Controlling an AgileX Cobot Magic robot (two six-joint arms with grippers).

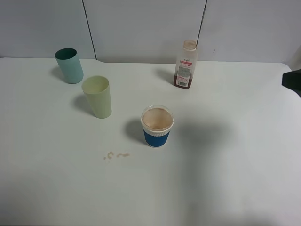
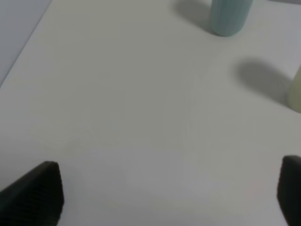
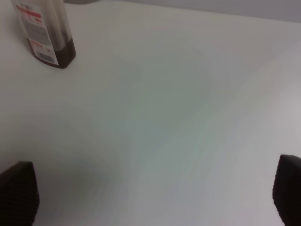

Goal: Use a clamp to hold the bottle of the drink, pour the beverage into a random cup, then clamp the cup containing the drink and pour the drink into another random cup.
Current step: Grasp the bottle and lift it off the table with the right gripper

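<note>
Table (image 1: 225,179): is carrying three cups and a bottle; it is white, with pale wall panels behind it.
Bottle (image 1: 185,64): is standing upright at the back of the table, right of the middle, with its neck uncapped and well apart from every cup.
Drink (image 1: 182,83): is sitting dark brown in the lowest part of the bottle, below most of the white-and-pink label.
Yellow-green tumbler (image 1: 97,96): is standing upright left of the middle, mouth up, its inside showing pale. It is near the teal tumbler but not touching it.
Blue-sleeved cup (image 1: 157,125): is standing upright near the middle of the table, the nearest of the three cups to the front edge, its inside showing brown stains.
Teal tumbler (image 1: 69,65): is standing upright at the back left, behind the yellow-green tumbler.
Stains (image 1: 116,155): are lying as small brown marks on the table, in front of the gap between the yellow-green tumbler and the blue-sleeved cup.
Left fingers (image 2: 35,195): are standing wide apart and gripping nothing, hanging over bare table, with the teal tumbler and an edge of the yellow-green tumbler ahead of them.
Right fingers (image 3: 16,193): are standing spread fully wide and gripping nothing, hanging over bare table, with the bottle ahead and well apart from them.
Dark robot part (image 1: 292,81): is poking in at the right edge of the high view, too little of it showing to tell what it is.
</note>
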